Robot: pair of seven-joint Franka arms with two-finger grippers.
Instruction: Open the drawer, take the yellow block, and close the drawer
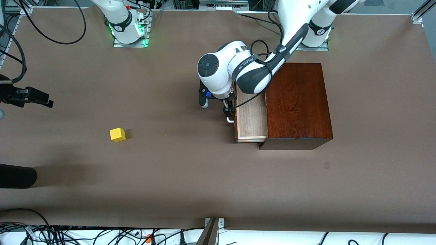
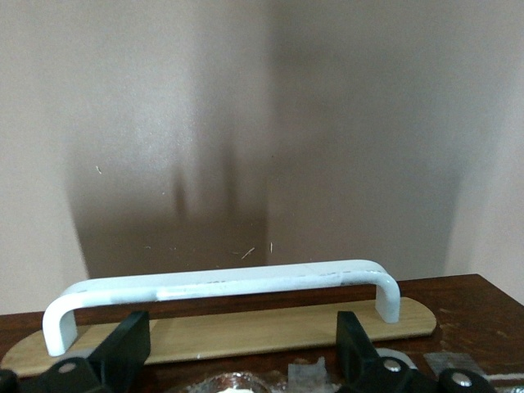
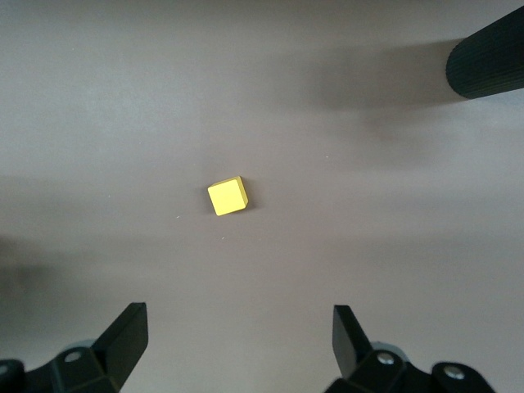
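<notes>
The drawer is pulled partway out of the dark mahogany box, and the pale-wood tray's visible part holds nothing. My left gripper is at the drawer's front, open, with its jaws spread wide just short of the white bar handle and not touching it. The yellow block lies on the bare table toward the right arm's end, outside the drawer. My right gripper hangs open and empty above the table there. The right wrist view shows the block out past the gripper's fingertips.
A black cylindrical object pokes in at the table's edge at the right arm's end, nearer the front camera than the block; it also shows in the right wrist view. Brown table surface spreads between the block and the box.
</notes>
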